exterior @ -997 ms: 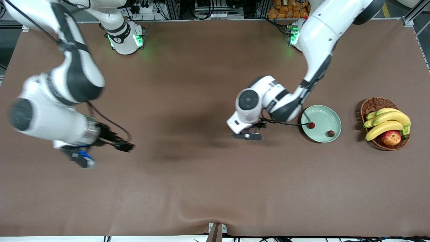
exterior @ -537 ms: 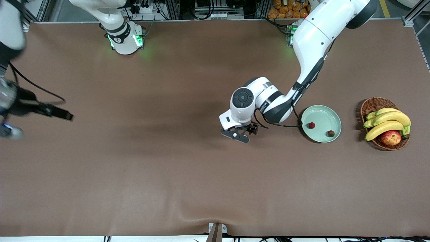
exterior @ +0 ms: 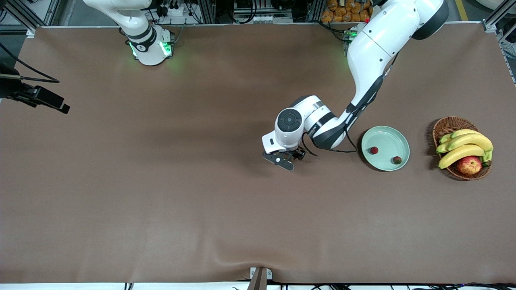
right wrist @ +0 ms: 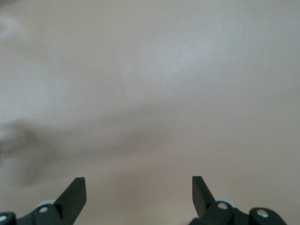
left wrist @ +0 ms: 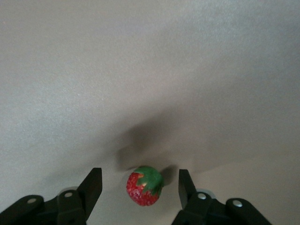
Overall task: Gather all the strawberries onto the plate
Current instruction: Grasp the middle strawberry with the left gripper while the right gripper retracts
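Note:
The pale green plate [exterior: 388, 137] lies toward the left arm's end of the table with two strawberries [exterior: 374, 150] [exterior: 397, 160] in it. My left gripper [exterior: 287, 156] hangs low over the table beside the plate, toward the table's middle. In the left wrist view it [left wrist: 139, 186] is open, and a third strawberry [left wrist: 144, 186] lies on the mat between its fingers [left wrist: 92, 183], touching neither. In the front view that berry is hidden under the hand. My right gripper [right wrist: 138, 193] is open and empty over bare mat.
A brown wicker basket [exterior: 448, 125] with bananas [exterior: 463, 147] and a red-yellow apple [exterior: 469, 165] stands beside the plate at the left arm's end of the table. My right arm's hand [exterior: 38, 96] shows only at the table's right-arm end.
My right arm has swung away to its end of the table, largely out of the front view. My left gripper has shifted a little away from the plate.

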{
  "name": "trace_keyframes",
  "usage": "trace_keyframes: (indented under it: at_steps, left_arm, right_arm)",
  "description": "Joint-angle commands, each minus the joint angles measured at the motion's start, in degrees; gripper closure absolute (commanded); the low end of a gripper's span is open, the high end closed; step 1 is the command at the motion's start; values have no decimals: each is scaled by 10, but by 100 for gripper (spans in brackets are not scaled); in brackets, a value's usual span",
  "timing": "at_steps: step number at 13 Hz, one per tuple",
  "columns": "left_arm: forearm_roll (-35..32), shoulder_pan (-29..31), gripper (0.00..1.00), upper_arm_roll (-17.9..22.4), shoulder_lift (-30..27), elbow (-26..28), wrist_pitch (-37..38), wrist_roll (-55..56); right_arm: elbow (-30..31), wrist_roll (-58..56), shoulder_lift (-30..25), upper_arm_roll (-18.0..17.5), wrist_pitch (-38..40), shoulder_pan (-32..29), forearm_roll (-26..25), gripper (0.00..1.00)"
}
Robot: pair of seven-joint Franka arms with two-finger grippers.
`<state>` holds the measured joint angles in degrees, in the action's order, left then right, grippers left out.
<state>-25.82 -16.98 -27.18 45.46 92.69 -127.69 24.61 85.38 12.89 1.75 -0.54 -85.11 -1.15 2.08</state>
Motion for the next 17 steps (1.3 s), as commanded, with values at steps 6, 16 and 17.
trace_keyframes:
  at_steps: [6, 16, 17]
  left_arm:
    - [-5, 1, 36, -4, 1, 6, -5, -11]
    - [2, 52, 94, -18, -40, 2, 52, -11]
    - [16, 90, 94, -38, -60, 5, 68, -11]
  right_arm:
    - [-4, -37, -14, 14, -11, 23, 7, 0]
    - [5, -40, -22, 12, -24, 31, -31, 0]
    - [5, -40, -21, 12, -25, 30, -30, 0]
